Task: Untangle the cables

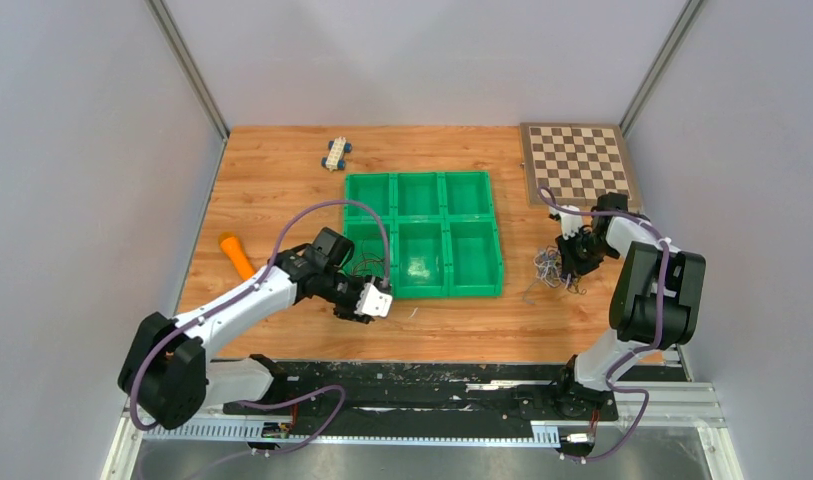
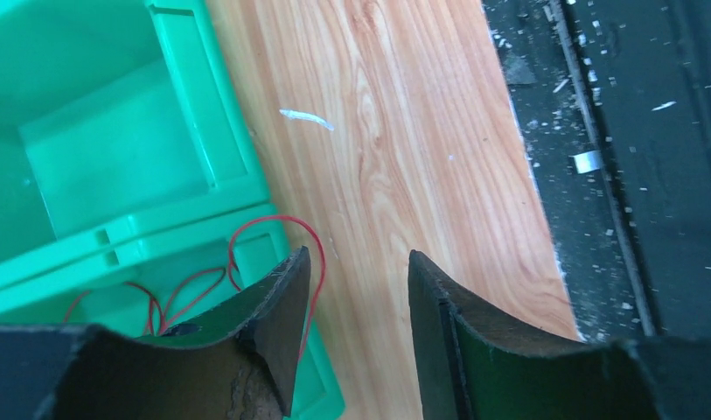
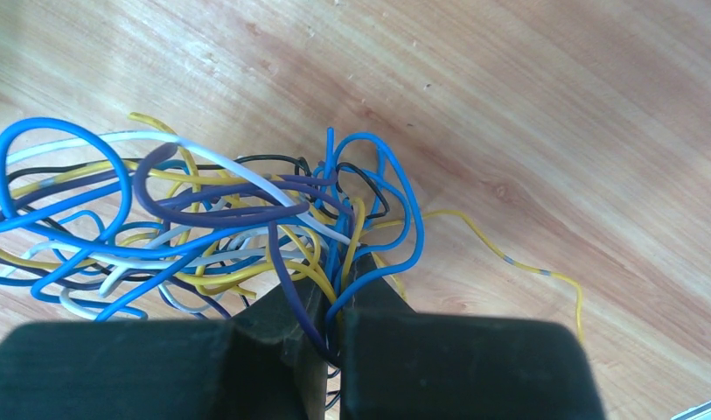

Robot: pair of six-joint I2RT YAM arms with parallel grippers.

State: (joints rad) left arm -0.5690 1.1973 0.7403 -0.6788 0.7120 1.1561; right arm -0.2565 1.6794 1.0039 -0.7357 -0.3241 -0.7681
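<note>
A loose tangle of thin cables (image 1: 550,268) lies on the wooden table (image 1: 282,180), to the right of a green tray (image 1: 395,215) and on the near side of a chessboard (image 1: 579,162). In the right wrist view the cables (image 3: 238,214) are looped through one another in blue, yellow, white, black and dark purple, and one yellow strand (image 3: 509,258) trails off alone to the right. The right gripper (image 3: 334,280) stands over the near edge of the tangle with its fingers (image 3: 373,302) pressed together on several strands, blue and dark purple among them, which run down between the pads. A separate red cable (image 2: 277,219) lies in the near left compartment of the tray (image 2: 185,219), and one loop of it rises over the compartment wall and curves down beside the left gripper (image 2: 358,262). That gripper hangs at the near left corner of the tray with its fingers (image 2: 282,306) apart and bare wood, the tray's corner and part of the red loop showing between them; the red loop passes close to the inner finger, and whether it touches cannot be told. The tray has six compartments in two rows. From above, the left gripper (image 1: 374,300) sits at the tray's near left corner and the right gripper (image 1: 572,262) at the tangle. A small white scrap (image 2: 306,118) lies on the wood near the tray. Farther off, an orange object (image 1: 236,256) rests on the left side of the table and a small wheeled toy (image 1: 335,153) near the far edge.
</note>
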